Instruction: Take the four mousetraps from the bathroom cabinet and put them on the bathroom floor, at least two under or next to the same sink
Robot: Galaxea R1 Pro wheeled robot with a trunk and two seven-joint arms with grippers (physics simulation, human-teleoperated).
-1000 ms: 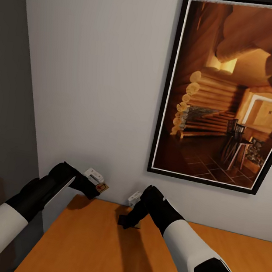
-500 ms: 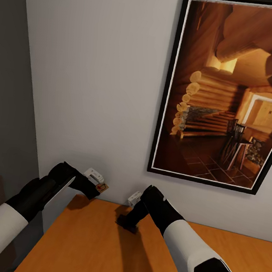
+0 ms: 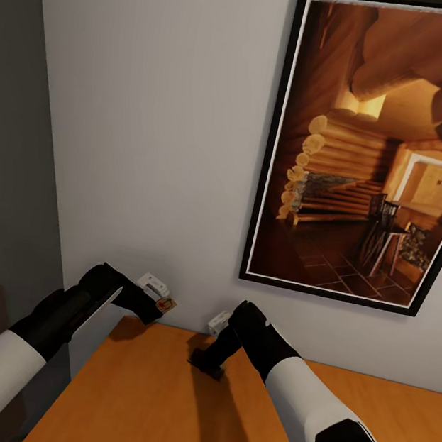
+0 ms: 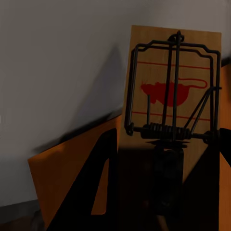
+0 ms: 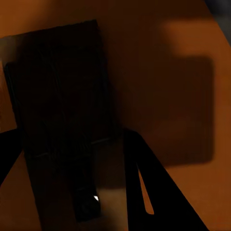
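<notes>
Left pincer (image 3: 157, 309) grips a mousetrap (image 4: 171, 103) above the cabinet (image 3: 146, 410).

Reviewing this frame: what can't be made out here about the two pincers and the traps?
- Right pincer, head view: too small and dark to tell its grip.
- Dark mousetrap, right wrist view: wire and mark lost in shadow; finger contact unclear.
- Held mousetrap, left wrist view: lower end in shadow, so the grip point is unclear.
- Cabinet, head view: drawer fronts hidden below its top.
</notes>
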